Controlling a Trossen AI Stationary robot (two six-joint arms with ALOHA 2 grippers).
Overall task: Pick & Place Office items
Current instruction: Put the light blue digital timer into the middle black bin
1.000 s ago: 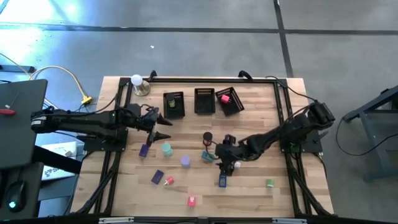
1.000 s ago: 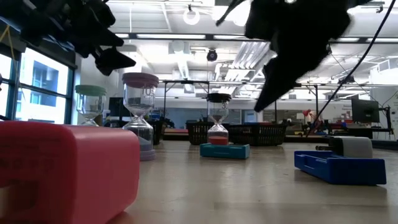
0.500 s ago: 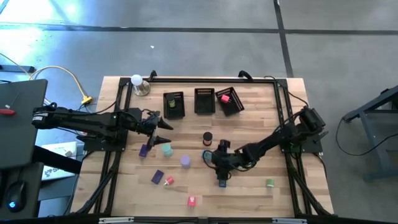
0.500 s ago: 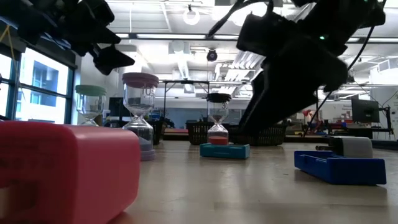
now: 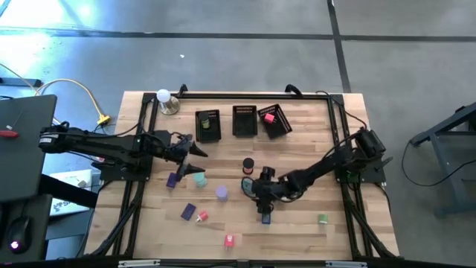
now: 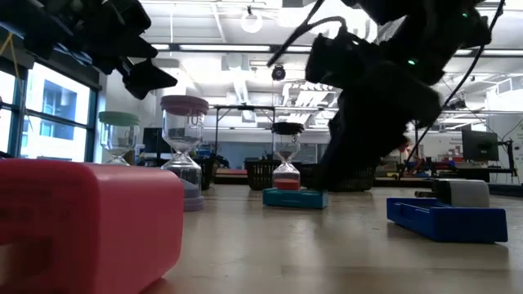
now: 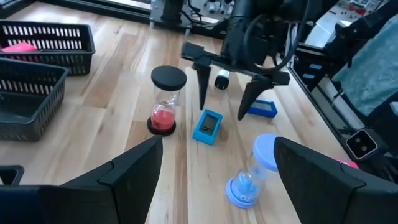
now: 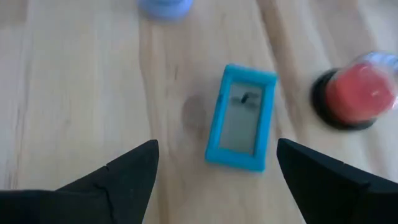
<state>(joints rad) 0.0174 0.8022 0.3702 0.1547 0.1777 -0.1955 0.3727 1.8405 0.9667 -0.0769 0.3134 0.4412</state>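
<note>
On wooden table (image 5: 297, 223), scattered office items (image 5: 222, 192)

right pincer (image 5: 253, 185) over flat timer (image 8: 240, 117), hourglass (image 8: 354, 98) beside

table (image 5: 297, 223): pale wood, smooth | baskets (image 5: 245, 120): black mesh | teal timer (image 8: 241, 118): matt plastic

Wooden tabletop (image 5: 312, 141), black frame along edges. Far side: three black mesh baskets in row — left basket (image 5: 208, 125), middle basket (image 5: 245, 120), right basket (image 5: 274, 120) tilted, pink piece inside. White ball on metal base (image 5: 165, 99) at far-left corner. Mid-tabletop: black-capped red hourglass (image 5: 248, 164), teal block (image 5: 247, 186), teal hourglass (image 5: 198, 179), purple hourglass (image 5: 222, 193), purple piece (image 5: 172, 179). Nearer: purple block (image 5: 188, 211), red piece (image 5: 201, 216), blue block (image 5: 265, 217), pink block (image 5: 230, 240), green piece (image 5: 323, 219) near right.
</note>
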